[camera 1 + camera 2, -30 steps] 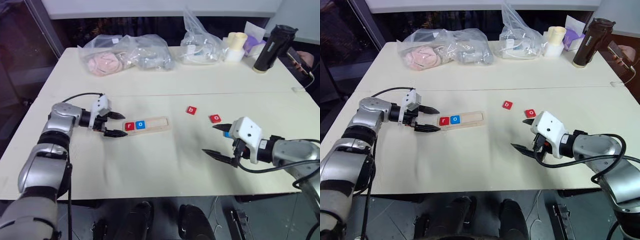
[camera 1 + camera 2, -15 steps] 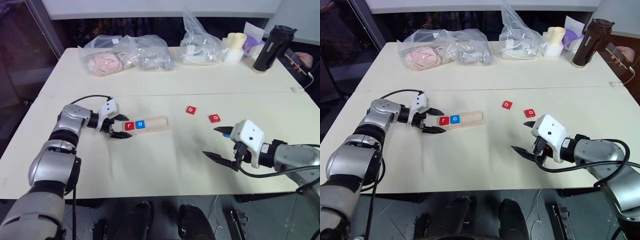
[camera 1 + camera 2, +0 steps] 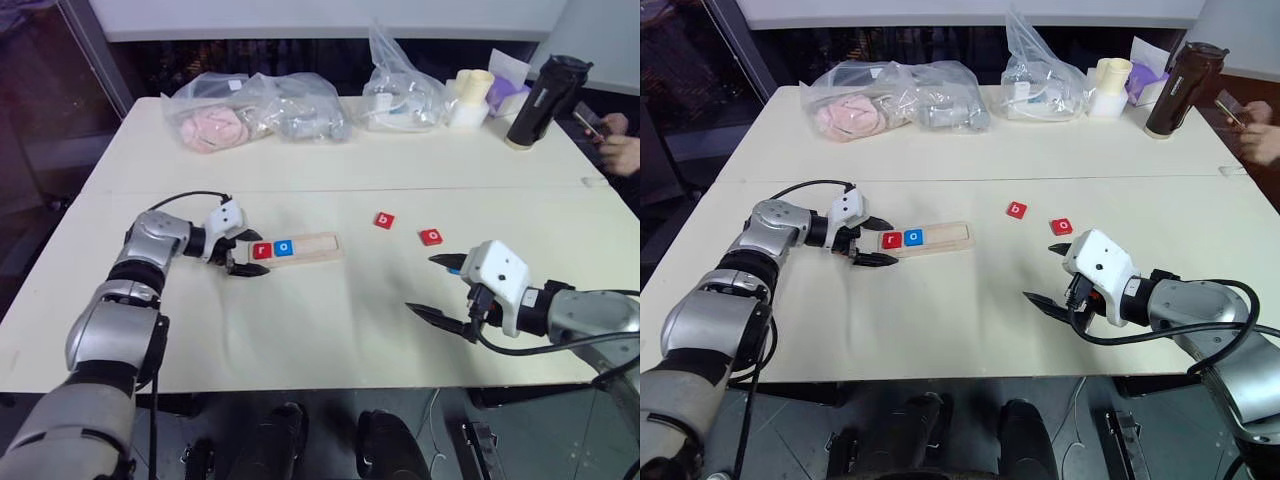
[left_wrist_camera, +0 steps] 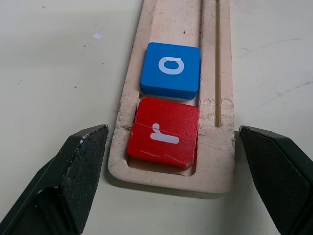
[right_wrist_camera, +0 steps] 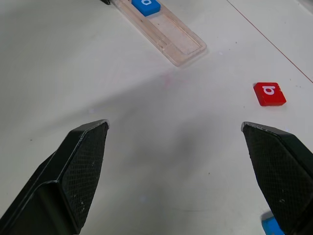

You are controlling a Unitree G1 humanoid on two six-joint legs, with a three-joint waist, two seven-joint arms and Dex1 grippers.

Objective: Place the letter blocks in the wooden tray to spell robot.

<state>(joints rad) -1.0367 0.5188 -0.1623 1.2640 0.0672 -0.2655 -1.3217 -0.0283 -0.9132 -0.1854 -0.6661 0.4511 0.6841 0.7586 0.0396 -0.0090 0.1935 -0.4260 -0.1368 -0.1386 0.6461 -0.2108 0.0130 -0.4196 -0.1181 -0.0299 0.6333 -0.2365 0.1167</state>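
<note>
We've got both grippers, left point(image 3: 238, 252) and right point(image 3: 437, 285), spread wide and empty; the small red "b" tile point(image 3: 383, 220) at frame centre looks light, rigid, best pinched across its flat edges.

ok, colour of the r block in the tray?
Red, with a white letter. The r block shows best in the left wrist view, at the wooden tray's end.

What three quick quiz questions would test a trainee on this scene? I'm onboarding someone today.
1. True or false: the wooden tray holds three letter blocks.
2. Which letter is on the red block at the tray's end, between the left gripper fingers?
3. Which two red blocks lie loose on the table?

Key: 1 false, it holds two. 2 r. 3 b and o.
</note>
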